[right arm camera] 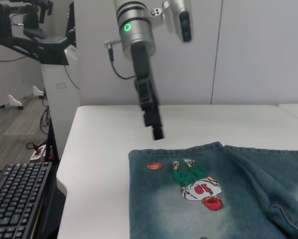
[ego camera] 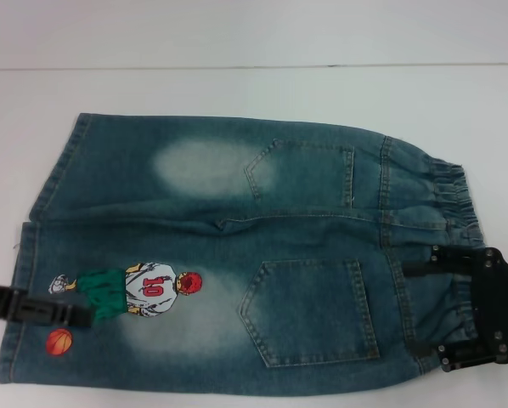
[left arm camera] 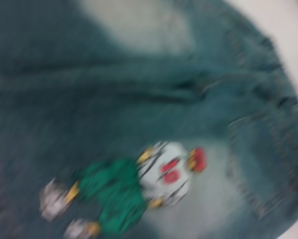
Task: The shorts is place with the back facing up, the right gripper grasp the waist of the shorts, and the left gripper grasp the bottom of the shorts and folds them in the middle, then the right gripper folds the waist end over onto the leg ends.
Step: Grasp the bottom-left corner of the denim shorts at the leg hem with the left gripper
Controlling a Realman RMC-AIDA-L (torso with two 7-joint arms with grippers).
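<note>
I have the white table [ego camera: 237, 93] filling the head view, and on it the long blue-green washed denim shorts [ego camera: 237, 255] lie flat, back side up, legs pointing to my robot's left and waist to its right. Two faded pale patches show on the denim, one on the far leg and one on the near leg. The two back patch pockets [ego camera: 309, 310] sit toward the waist end, one on each half.

The gathered, ruffled elastic waist of the shorts [ego camera: 454, 200] is on the right side of the head view. The right gripper [ego camera: 445, 306] is over the near part of that band, its two black fingers [ego camera: 424, 268] spread apart with denim between them, not clamped on anything that I can see.

The bottom of the shorts [ego camera: 20, 297], the straight-hemmed leg openings, lies along the left. The left gripper [ego camera: 80, 319] reaches in from the left edge over the near leg, close beside the hem. I cannot tell how its fingers stand. The right wrist view shows it hanging just beyond the hem, above the table.

The cartoon player patch [ego camera: 139, 289], green shorts and a white shirt numbered 10, sits on the near leg, with a small orange basketball patch [ego camera: 59, 342] just beside it toward the hem.
</note>
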